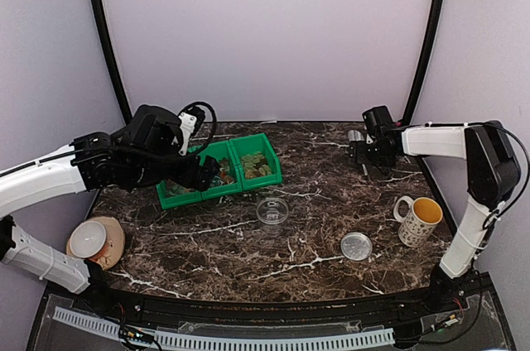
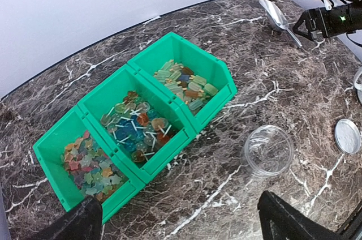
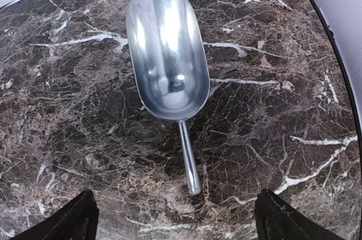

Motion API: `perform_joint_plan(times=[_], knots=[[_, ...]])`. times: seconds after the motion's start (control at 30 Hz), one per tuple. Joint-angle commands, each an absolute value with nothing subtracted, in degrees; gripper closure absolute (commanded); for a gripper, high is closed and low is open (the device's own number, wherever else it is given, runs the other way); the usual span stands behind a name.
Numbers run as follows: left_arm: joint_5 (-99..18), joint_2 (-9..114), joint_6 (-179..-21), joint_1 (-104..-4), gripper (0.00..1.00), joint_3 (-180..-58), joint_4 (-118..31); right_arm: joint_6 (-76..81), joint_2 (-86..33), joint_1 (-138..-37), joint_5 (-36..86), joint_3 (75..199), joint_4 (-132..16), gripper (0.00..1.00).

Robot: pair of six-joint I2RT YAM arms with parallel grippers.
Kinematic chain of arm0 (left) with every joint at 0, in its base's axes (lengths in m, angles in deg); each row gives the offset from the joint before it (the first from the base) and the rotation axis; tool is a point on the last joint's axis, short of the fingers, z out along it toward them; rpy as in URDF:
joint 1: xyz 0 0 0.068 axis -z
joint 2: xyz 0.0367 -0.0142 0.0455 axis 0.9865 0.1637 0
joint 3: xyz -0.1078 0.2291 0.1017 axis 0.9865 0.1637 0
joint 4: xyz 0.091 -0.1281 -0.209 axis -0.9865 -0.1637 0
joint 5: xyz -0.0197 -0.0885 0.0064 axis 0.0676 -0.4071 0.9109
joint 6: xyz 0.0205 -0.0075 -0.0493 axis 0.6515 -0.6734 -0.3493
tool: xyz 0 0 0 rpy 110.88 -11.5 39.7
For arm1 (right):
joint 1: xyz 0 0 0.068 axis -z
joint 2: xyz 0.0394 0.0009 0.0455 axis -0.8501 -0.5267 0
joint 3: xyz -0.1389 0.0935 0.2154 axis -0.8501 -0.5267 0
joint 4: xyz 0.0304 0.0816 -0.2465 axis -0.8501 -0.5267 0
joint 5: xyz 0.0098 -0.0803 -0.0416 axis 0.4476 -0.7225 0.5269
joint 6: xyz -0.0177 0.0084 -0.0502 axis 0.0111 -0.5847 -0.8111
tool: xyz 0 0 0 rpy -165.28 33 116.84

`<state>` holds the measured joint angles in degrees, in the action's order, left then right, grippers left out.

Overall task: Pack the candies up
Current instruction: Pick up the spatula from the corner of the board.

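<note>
Three green bins (image 2: 164, 161) are sitting joined in a row on the table (image 2: 226, 195). The candies (image 2: 136, 127) are lying inside them: mixed gummy shapes in the left bin, lollipops on white sticks in the middle one, and green and orange wrapped pieces in the right one. A clear tub (image 2: 268, 150) is standing upright and uncovered just in front of the right bin, and its lid (image 2: 347, 136) is lying flat, well apart to the right. The left gripper (image 2: 180, 217) is hanging by the bins' left end, its jaws spread wide and gripping nothing. The right gripper (image 3: 175, 211) is hovering over the handle end of a metal scoop (image 3: 164, 53), jaws wide apart too. The scoop is lying bowl-up on the table, unheld. A mug (image 1: 421, 220) is standing near the right edge.
</note>
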<state>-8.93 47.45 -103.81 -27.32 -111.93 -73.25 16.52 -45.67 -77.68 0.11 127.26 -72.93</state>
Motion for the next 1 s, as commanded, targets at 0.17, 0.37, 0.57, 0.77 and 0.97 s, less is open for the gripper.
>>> perform_joint_plan(times=[0.17,0.37,0.57,0.77,0.97], knots=[[-12.9,40.5,-105.3,-34.5,0.01,-104.5,-69.2,15.3,-52.6,-74.4,4.0,134.6,-76.5,0.11],[-13.7,37.5,-102.4,-34.7,0.01,-102.6,-70.5,15.5,-56.2,-73.9,3.4,136.7,-76.3,0.14],[-15.3,34.8,-100.4,-35.0,0.01,-96.8,-65.5,15.5,-61.0,-73.5,3.9,139.8,-76.7,0.20],[-17.0,34.6,-100.6,-35.9,0.01,-96.0,-65.0,15.9,-63.8,-73.3,4.7,141.1,-76.1,0.21],[-17.6,34.4,-101.1,-36.9,0.01,-95.8,-64.9,15.7,-65.1,-73.3,4.8,141.3,-76.0,0.31]])
